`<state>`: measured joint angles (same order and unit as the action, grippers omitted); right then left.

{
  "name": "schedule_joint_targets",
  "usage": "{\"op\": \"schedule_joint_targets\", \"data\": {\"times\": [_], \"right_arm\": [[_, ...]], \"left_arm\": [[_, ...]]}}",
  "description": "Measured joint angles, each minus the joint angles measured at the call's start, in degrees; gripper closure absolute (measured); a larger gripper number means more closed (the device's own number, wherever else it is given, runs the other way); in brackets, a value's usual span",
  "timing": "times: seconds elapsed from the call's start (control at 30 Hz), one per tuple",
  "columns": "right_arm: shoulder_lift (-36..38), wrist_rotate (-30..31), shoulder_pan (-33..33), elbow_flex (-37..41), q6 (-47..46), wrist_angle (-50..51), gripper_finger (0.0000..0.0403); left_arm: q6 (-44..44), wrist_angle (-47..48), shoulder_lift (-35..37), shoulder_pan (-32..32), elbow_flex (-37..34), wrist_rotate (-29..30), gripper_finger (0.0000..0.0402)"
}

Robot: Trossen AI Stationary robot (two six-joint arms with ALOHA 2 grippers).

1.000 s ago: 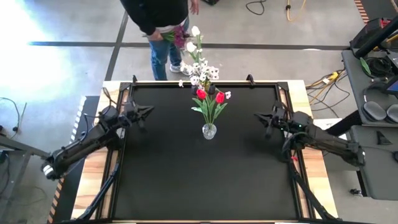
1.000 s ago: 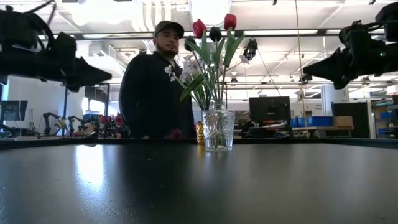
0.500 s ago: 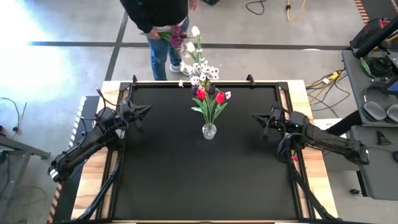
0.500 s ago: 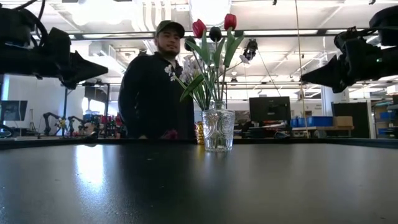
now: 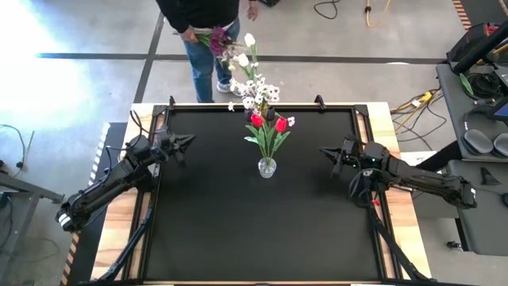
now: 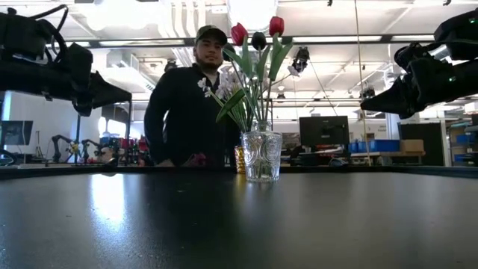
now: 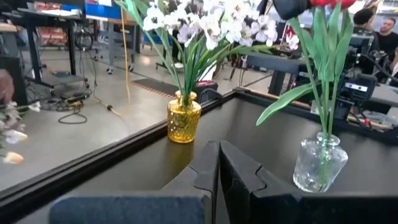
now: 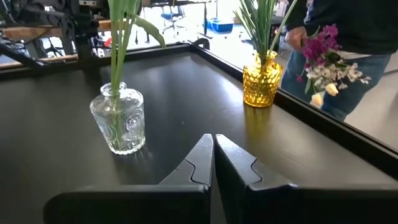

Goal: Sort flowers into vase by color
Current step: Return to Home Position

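**A:** Entry one, the flowers. Where are they lodged?

**B:** The red tulips (image 5: 256,120) and one dark tulip (image 6: 258,40) stand upright in the clear glass vase (image 5: 267,168), mid-table. The white blossoms (image 5: 255,91) stand in the yellow vase (image 7: 184,122) at the table's far edge. They are mostly grouped by colour, and no loose stem shows on the table (image 5: 222,230), so the sorting looks complete.

**A:** Entry two, the arms?

**B:** The left gripper (image 5: 189,142) hangs above the table's left side and the right gripper (image 5: 324,150) above its right. Each is raised and well apart from both vases. Both wrist views show the fingers pressed together with nothing between them. That suits a resting pose: with nothing left to carry, keeping wide of the vases avoids brushing the stems.

**A:** Entry three, other items?

**B:** A person (image 6: 196,104) stands beyond the far edge, holding a purple and white bunch (image 8: 323,53) off the table. It is probably spare stock rather than part of either vase.
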<state>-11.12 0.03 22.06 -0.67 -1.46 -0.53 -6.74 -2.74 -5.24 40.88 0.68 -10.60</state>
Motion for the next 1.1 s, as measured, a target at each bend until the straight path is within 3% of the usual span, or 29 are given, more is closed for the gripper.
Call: {"op": "schedule_joint_targets", "data": {"times": [1.1], "right_arm": [[-0.3, 0.0, 0.0, 0.0, 0.0, -0.2, 0.0394]], "left_arm": [[0.0, -0.2, -4.9, 0.0, 1.3, 0.0, 0.0401]]}}
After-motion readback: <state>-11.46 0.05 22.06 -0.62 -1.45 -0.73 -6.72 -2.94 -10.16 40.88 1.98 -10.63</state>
